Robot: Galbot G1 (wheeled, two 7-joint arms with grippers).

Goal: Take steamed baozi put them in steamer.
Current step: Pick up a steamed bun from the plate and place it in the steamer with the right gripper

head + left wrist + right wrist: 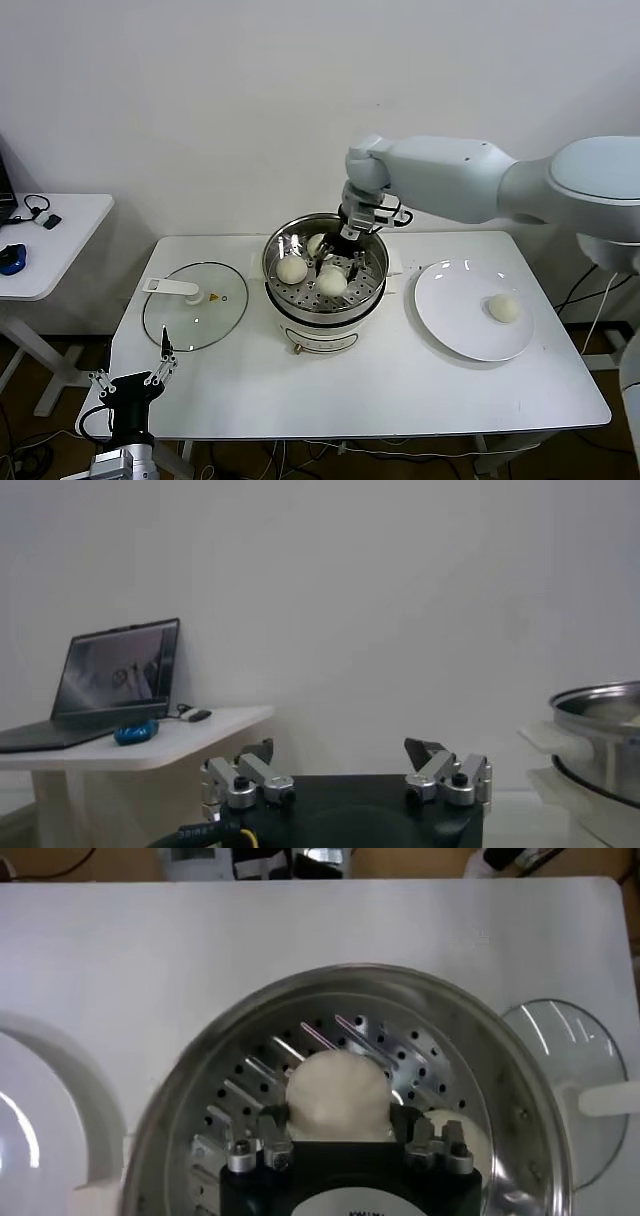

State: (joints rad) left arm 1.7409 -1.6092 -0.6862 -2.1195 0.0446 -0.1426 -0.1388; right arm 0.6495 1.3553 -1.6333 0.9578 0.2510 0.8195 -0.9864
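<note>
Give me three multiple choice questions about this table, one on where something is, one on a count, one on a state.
1. Where is the glass lid?
A. On the steamer
B. Flat on the table, on the steamer's left
C. On the plate

2. How many baozi are in the steamer?
A. One
B. Three
C. Five

3. The right gripper is:
A. Inside the steamer, around a baozi
B. Over the plate
C. Off the table

Answers: 1 B, the lid lies beside the pot. 2 B, three buns sit in the basket; a fourth remains on the plate. 3 A, the wrist view shows its fingers flanking a bun.
</note>
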